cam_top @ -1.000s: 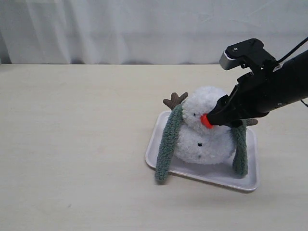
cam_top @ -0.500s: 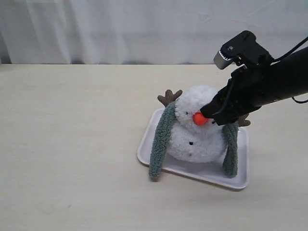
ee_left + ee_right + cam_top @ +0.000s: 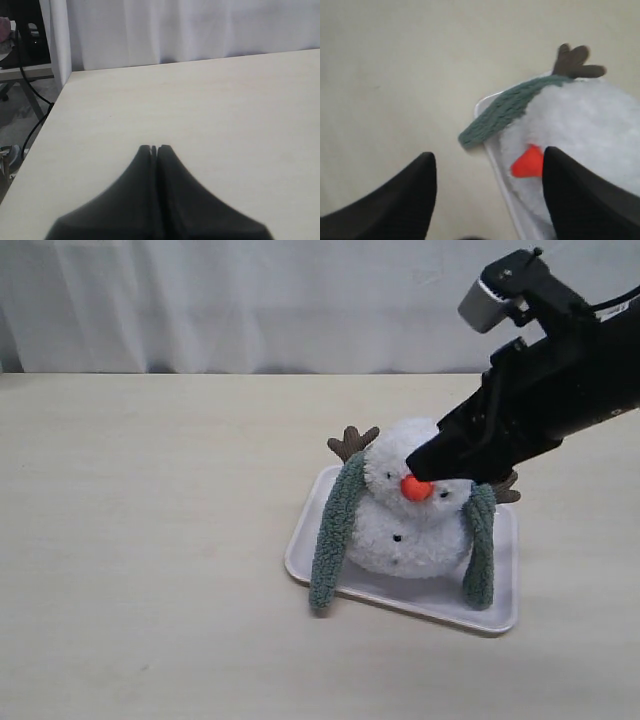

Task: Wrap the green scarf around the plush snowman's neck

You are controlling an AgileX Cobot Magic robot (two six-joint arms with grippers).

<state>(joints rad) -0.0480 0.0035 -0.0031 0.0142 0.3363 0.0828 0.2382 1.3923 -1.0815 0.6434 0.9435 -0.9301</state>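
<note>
The plush snowman (image 3: 410, 515) stands upright on a white tray (image 3: 400, 592), its orange nose (image 3: 415, 487) facing the front. The green scarf (image 3: 335, 530) lies behind its neck, and both ends hang down the front; the other end (image 3: 479, 545) rests on the tray. My right gripper (image 3: 425, 465) hovers open just above and beside the nose, with nothing between its fingers. In the right wrist view the gripper (image 3: 487, 160) frames the nose (image 3: 527, 162), the scarf (image 3: 505, 112) and the snowman (image 3: 585, 120). My left gripper (image 3: 154, 148) is shut over bare table.
The tray sits right of the middle of a pale table (image 3: 150, 540). A white curtain (image 3: 250, 300) hangs behind the far edge. Brown twig arms (image 3: 352, 442) stick out at the snowman's sides. The left wrist view shows the table's corner (image 3: 67, 75) and cables beyond.
The tray and snowman slid a little to the left early on, then stayed put. My right gripper rose off the snowman's face and now sits higher.
</note>
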